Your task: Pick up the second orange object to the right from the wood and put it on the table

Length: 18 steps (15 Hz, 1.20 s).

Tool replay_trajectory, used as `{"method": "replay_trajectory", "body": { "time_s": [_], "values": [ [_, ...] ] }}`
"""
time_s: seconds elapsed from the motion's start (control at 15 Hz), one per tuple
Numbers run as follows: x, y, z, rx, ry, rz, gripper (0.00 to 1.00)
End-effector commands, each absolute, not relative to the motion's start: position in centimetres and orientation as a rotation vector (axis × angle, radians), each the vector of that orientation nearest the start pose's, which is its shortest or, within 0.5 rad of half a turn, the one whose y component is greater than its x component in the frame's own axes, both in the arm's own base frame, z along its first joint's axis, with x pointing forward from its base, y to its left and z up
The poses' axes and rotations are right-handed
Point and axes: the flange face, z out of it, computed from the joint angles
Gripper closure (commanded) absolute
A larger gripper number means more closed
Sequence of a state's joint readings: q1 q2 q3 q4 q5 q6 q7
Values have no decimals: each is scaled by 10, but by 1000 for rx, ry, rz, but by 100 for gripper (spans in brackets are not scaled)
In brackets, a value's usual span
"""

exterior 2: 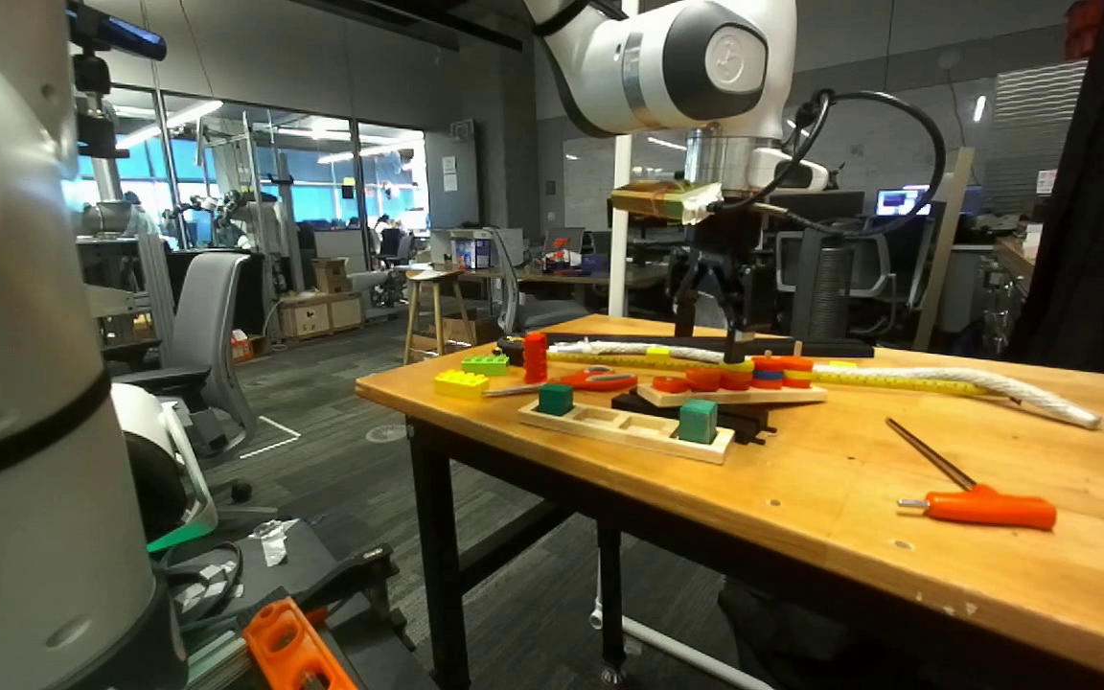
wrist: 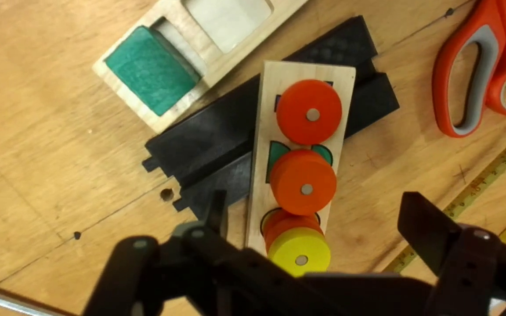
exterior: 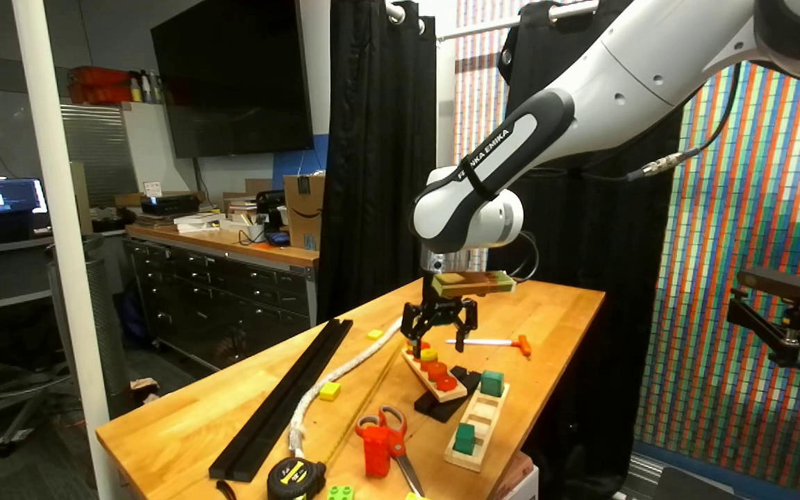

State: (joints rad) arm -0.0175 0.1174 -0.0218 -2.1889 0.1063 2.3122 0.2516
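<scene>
The light wooden peg board [wrist: 288,72] bears round discs and rests partly on black track pieces on the table [exterior: 185,417]. In the wrist view, an orange-red disc [wrist: 309,112] is on its end peg. An orange stack [wrist: 303,184] is on the second peg, and it shows in both exterior views [exterior: 436,372] [exterior 2: 703,379]. The third peg holds orange discs with a yellow disc [wrist: 299,252] on top. My gripper [wrist: 314,199] is open and empty, its fingers apart above the board; it also shows in both exterior views [exterior: 438,346] [exterior 2: 711,342].
A wooden tray [exterior 2: 600,427] with two green blocks lies beside the board. Black track pieces [wrist: 218,131] lie under the board. Scissors [wrist: 450,83], a white rope [exterior: 344,368], a tape measure [exterior: 296,479], a red block [exterior: 376,451] and an orange-handled tool [exterior 2: 988,508] are around.
</scene>
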Motion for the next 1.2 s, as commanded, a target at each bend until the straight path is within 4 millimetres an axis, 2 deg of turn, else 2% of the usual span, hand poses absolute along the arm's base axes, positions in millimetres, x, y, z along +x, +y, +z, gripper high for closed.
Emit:
{"method": "replay_trajectory", "body": {
  "time_s": [0.0, 0.47, 1.13],
  "values": [
    [564, -20, 334, -3001, 654, -4, 0],
    [578, -20, 321, -3001, 777, 71, 0],
    [575, -22, 322, -3008, 819, 275, 0]
  ]
}}
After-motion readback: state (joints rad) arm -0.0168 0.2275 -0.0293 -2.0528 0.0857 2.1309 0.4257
